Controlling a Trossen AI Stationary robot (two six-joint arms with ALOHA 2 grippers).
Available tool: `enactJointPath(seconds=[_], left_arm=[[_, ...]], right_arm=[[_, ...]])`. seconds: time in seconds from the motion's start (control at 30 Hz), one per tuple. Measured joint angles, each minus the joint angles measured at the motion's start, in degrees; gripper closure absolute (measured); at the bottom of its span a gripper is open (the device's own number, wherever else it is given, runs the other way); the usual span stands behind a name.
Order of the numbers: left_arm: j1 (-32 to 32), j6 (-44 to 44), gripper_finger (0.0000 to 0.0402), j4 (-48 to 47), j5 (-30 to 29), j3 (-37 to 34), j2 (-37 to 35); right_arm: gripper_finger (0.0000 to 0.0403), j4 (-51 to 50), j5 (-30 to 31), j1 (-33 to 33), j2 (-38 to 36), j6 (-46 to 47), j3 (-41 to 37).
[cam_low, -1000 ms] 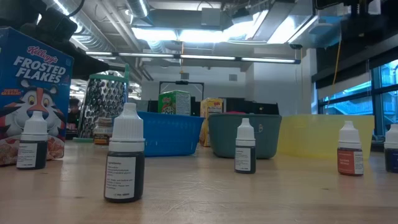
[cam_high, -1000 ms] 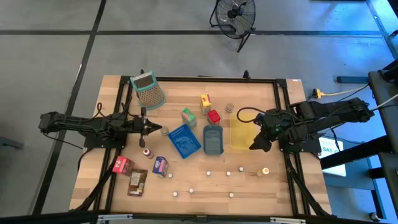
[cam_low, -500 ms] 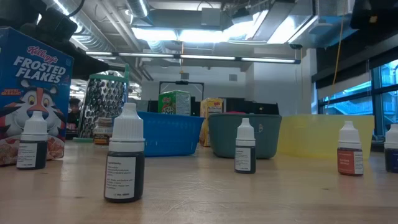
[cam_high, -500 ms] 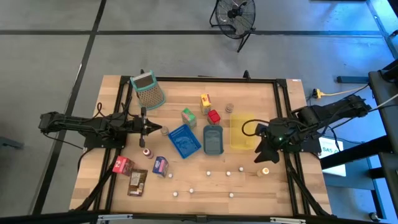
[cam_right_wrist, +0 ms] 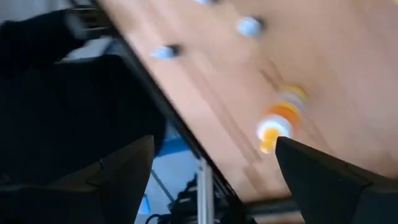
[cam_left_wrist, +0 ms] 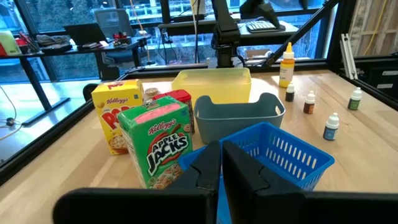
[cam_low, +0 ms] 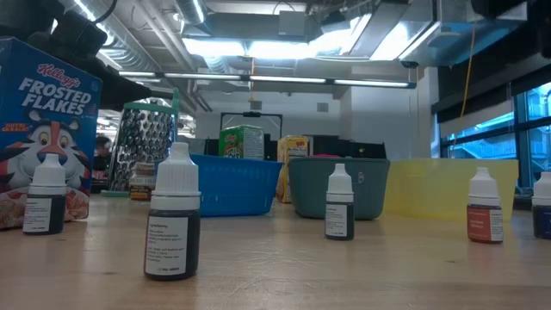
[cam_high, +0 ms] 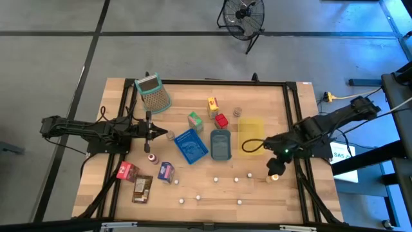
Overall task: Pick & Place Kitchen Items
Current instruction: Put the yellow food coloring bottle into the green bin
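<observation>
**Orange-capped bottle lined up under my spread right end effector**

Orange shows in my right wrist view: the orange-capped bottle (cam_right_wrist: pixel 277 127) stands on the wooden desk (cam_high: pixel 257 193), framed between my two dark fingers. My right end effector (cam_high: pixel 275 169) hangs spread wide and empty, just at 12 o'clock of that bottle (cam_high: pixel 273 177) in the high view, near the desk's 4 o'clock corner. I judge I am lining up over it so the fingers can drop to either side of the cap; nothing is grasped yet.

My left end effector (cam_high: pixel 159 133) waits at the 9 o'clock side of the desk, clenched on nothing, its fingertips pressed together in the left wrist view and pointing at the blue basket (cam_high: pixel 191 145).

The other kitchen items lie scattered. Small white-capped dropper bottles (cam_high: pixel 215 180) dot the 6 o'clock strip of the desk. Cereal boxes stand near the centre: the green Apple Jacks box (cam_left_wrist: pixel 163 144) just beside the blue basket, a yellow box (cam_high: pixel 212 106) and a red packet (cam_high: pixel 221 120) toward 12 o'clock. A grater (cam_high: pixel 154 94) sits at 11 o'clock. The teal bin (cam_high: pixel 221 144) and the yellow tray (cam_high: pixel 251 132) sit side by side at the centre; I take them for where picked things go, the yellow tray being nearest my right arm.
</observation>
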Motion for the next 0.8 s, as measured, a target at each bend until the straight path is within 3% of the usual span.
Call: enactJointPath(seconds=[0.2, 0.8], left_arm=[[0.00, 0.00, 0.0393, 0.22, 0.02, -0.01, 0.00], [-0.01, 0.00, 0.0392, 0.42, 0.02, 0.00, 0.01]], right_arm=[[0.0064, -11.63, 0.90, 0.48, 3.42, 4.89, 0.00], [0.0064, -9.79, 5.12, 8.81, 12.04, 8.14, 0.00]])
